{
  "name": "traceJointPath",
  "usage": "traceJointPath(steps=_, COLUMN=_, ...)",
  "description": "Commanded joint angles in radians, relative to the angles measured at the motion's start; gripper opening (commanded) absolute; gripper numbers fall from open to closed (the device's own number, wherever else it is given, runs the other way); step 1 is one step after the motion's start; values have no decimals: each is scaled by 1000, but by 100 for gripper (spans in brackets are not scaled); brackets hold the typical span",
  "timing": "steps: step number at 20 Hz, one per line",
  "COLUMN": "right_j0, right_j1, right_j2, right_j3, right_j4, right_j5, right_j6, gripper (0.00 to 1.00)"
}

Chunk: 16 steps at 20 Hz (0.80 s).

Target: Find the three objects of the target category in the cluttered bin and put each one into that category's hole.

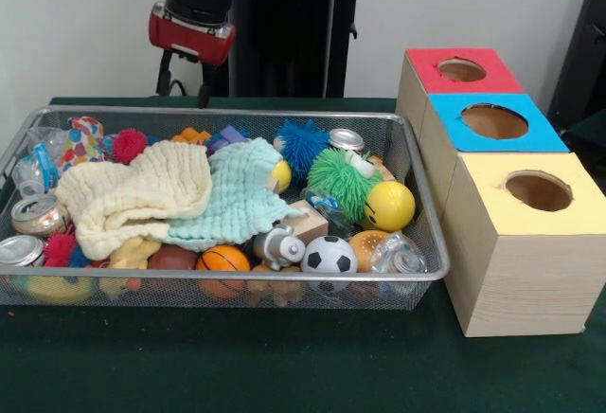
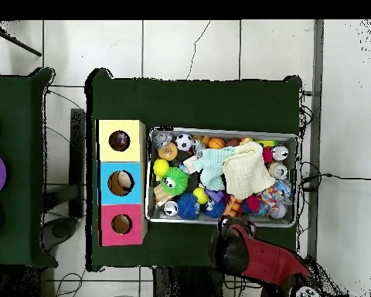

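Green table; arm [image 1: 194,20] hung behind bin [image 1: 417,162], jaws open. Search stage; next, reach polka-dot cloth [image 1: 83,138] at bin's corner.

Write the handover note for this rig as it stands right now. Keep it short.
Hand: raised behind the bin's far rim, nothing seen in it; open.
Bin: heaped; a cream cloth and a mint cloth lie on top.
One polka-dot cloth shows at the far left in the front view; no others in sight.
Yellow-topped box's hole: beside the bin.
Done: nothing evident.
Left: find three cloths and drop each in.
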Motion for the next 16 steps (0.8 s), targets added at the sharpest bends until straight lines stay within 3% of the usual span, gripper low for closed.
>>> traceJointPath(steps=1, right_j0=-12, right_j1=-30, right_j2=159, right_j3=-3, right_j4=-71, right_j5=-9, right_j6=64, gripper=100)
traceJointPath(steps=7, right_j0=-15, right_j1=-31, right_j2=145, right_j3=-29, right_j4=-92, right_j5=7, right_j6=64, gripper=100)
traceJointPath(steps=16, right_j0=-61, right_j1=-95, right_j2=191, right_j3=-65, right_j4=-106, right_j5=132, right_j6=0, gripper=100)
